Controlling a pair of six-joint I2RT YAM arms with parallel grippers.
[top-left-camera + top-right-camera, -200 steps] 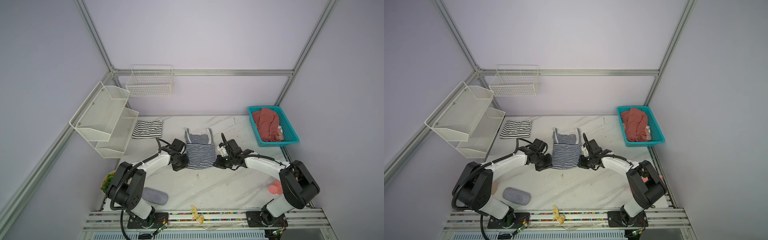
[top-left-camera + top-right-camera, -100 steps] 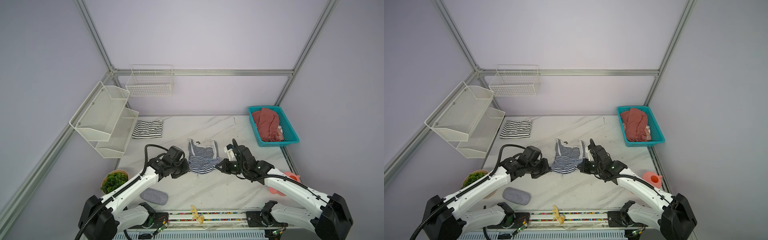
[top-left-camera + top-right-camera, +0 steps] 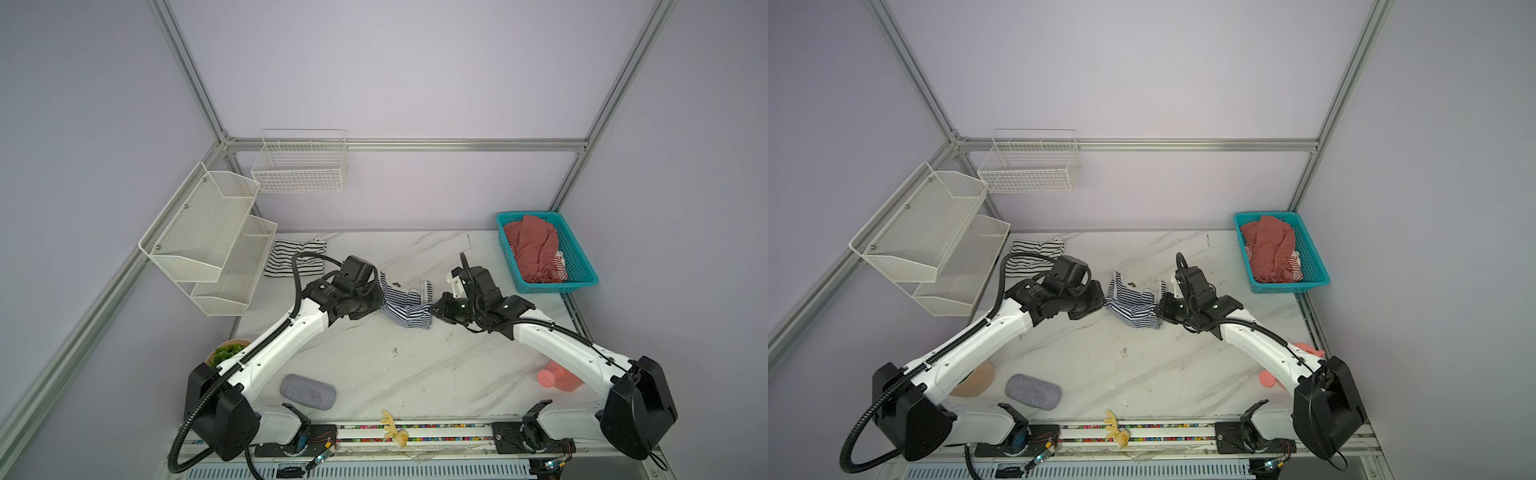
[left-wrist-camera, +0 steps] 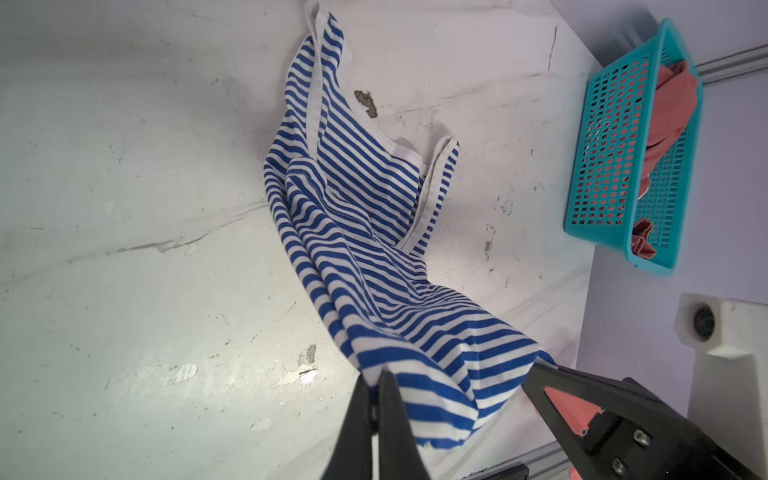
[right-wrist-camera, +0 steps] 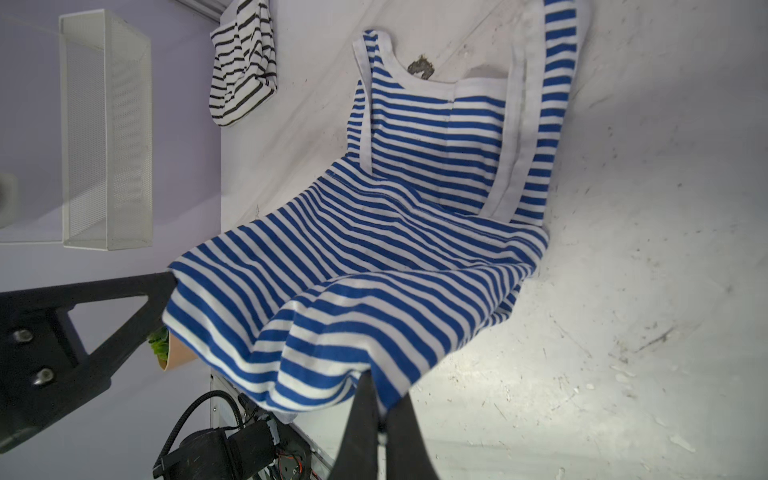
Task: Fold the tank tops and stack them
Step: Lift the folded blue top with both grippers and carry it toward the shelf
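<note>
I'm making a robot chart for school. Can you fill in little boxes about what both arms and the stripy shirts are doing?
left gripper: shut on one hem corner of the blue-striped tank top
right gripper: shut on the other hem corner
blue-striped tank top: hem lifted, straps on the marble table
black-striped tank top: lying folded, far left, beside the white mesh shelf
teal basket: far right, holds red cloth
stack: not yet made
</note>
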